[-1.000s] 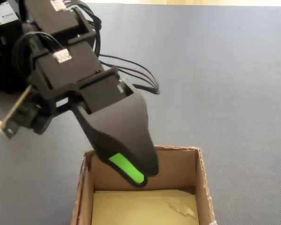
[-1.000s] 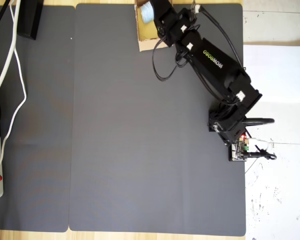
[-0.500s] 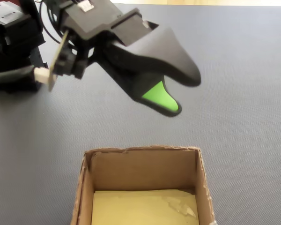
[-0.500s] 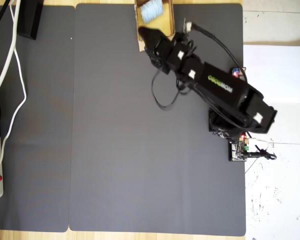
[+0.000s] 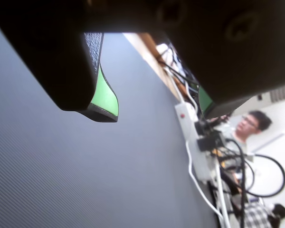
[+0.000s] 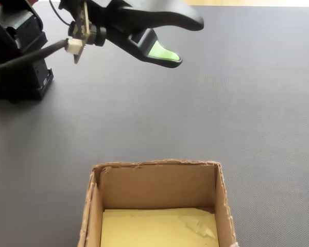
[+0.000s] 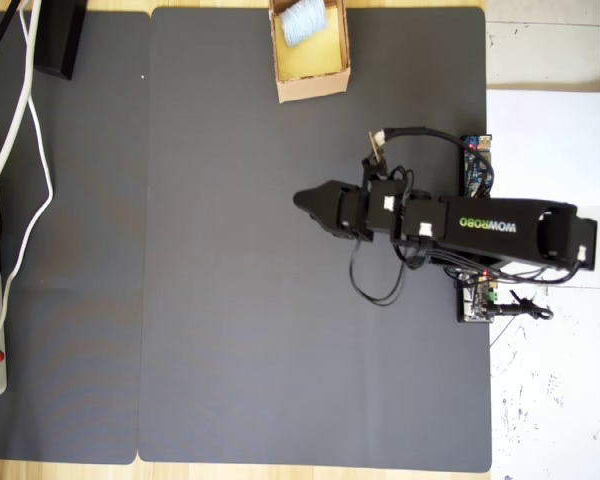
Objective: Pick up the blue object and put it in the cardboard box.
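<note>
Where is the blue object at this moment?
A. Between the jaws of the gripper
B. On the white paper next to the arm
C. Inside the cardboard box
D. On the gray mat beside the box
C: the overhead view shows the blue object lying inside the cardboard box, while the gripper is away over the mat, holding nothing.

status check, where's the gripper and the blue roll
Gripper open, empty, clear of box. Blue roll inside cardboard box. Nothing in the way.

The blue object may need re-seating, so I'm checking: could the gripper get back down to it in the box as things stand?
Probably yes. In the overhead view the blue object lies uncovered in the open-top cardboard box, and only bare mat lies between it and the gripper. The gripper is open and empty.
</note>
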